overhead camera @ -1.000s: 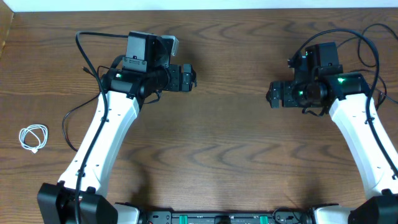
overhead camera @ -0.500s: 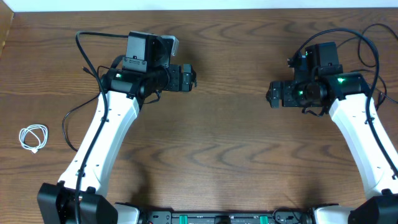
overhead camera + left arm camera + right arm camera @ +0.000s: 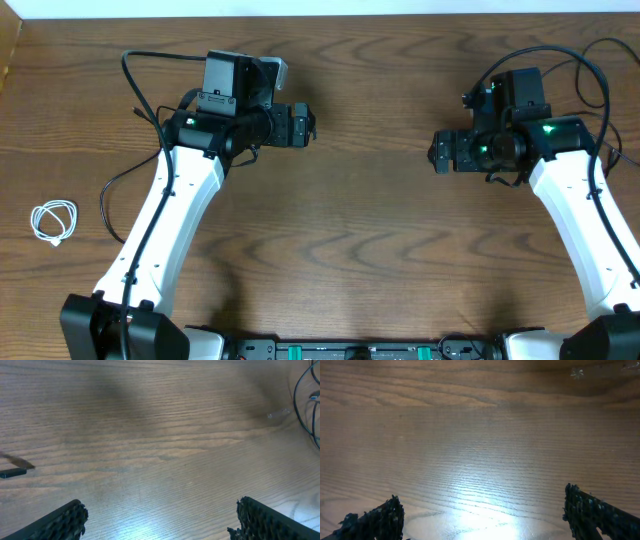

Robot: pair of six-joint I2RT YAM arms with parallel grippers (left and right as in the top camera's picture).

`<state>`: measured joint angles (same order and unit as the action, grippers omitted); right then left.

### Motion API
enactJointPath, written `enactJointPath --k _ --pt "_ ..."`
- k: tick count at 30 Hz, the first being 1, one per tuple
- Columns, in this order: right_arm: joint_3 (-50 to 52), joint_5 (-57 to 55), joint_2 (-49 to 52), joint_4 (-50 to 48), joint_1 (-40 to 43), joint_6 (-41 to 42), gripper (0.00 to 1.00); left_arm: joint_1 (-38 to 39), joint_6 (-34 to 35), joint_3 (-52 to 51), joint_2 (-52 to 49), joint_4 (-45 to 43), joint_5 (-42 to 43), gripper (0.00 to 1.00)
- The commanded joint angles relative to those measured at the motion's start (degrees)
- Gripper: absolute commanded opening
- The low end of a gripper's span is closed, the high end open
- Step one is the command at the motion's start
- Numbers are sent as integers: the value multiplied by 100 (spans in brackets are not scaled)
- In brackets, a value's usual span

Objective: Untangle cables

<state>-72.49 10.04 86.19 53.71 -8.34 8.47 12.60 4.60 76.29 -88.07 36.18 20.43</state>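
White cable [image 3: 53, 221] lies coiled near the left edge of the wooden table [image 3: 350, 240], well apart from both arms. The left gripper [image 3: 305, 124] and the right gripper [image 3: 437, 152] point toward each other across the far half of the table, each arm reaching forward from the near edge. The jaws of both stand wide apart and hold nothing. Compared with one second ago, nothing has moved.

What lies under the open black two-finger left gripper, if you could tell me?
Between the open fingers of the left gripper, only bare brown wooden table shows; no cable lies there. From overhead, the gripper's own body covers that spot.
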Motion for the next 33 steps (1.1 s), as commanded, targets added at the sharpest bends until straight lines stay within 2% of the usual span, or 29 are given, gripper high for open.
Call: enactJointPath --k 1,33 --pt "-57 -26 -22 -15 -39 -39 99 -2 -50 -9 83 22 -52 96" --pt "-57 -26 -22 -15 -39 -42 99 -2 -50 -9 140 105 -52 96"
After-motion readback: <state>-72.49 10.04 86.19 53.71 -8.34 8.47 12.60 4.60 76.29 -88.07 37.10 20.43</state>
